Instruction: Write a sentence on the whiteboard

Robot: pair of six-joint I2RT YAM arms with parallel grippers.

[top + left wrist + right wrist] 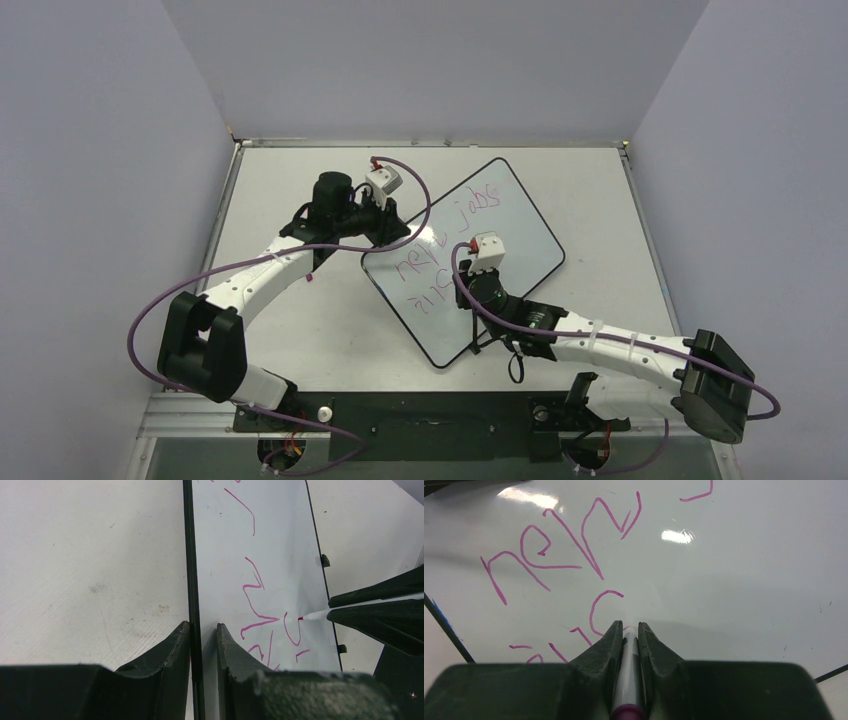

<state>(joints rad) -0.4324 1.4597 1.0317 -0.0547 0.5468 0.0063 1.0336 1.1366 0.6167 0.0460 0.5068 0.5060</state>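
On whiteboard point(734, 580) — pink sentence point(554, 566), right hand point(629, 629) gripping marker point(628, 675)

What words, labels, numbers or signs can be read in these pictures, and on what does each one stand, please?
"new": pink handwriting on the whiteboard, first line.
"jobs": pink handwriting on the same line, legible in the top view.
Second line: only a few unfinished pink strokes, not readable as a word.
No other text, label, brand or number is readable.
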